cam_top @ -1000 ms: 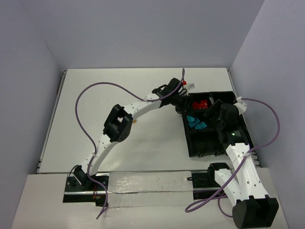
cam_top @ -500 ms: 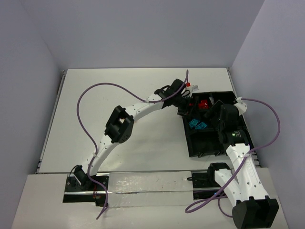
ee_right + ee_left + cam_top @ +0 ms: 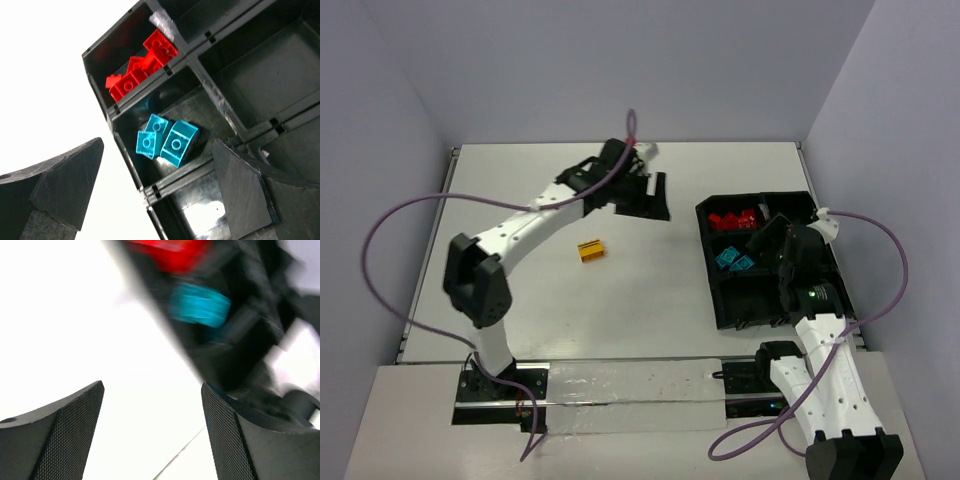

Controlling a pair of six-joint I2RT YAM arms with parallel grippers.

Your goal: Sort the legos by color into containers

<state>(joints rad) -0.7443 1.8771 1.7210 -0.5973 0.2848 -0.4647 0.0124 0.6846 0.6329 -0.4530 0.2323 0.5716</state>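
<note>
The containers are one black tray of joined bins at the right. Red legos lie in its far-left bin and cyan legos in the bin just nearer. One yellow-orange lego lies alone on the white table. My left gripper hovers open and empty over the table, left of the tray. Its wrist view is blurred; the fingers are spread apart, and the red legos and cyan legos show as smears. My right gripper stands open above the cyan legos, beside the red legos.
The tray's right-hand bins and its nearest bin hold no bricks that I can see. Purple cables loop from both arms. Grey walls close in the table at the back and both sides.
My left arm has swung away from the tray, up and to the left over the table, and its jaws have opened. The yellow-orange lego now lies uncovered. The right arm barely moved.
</note>
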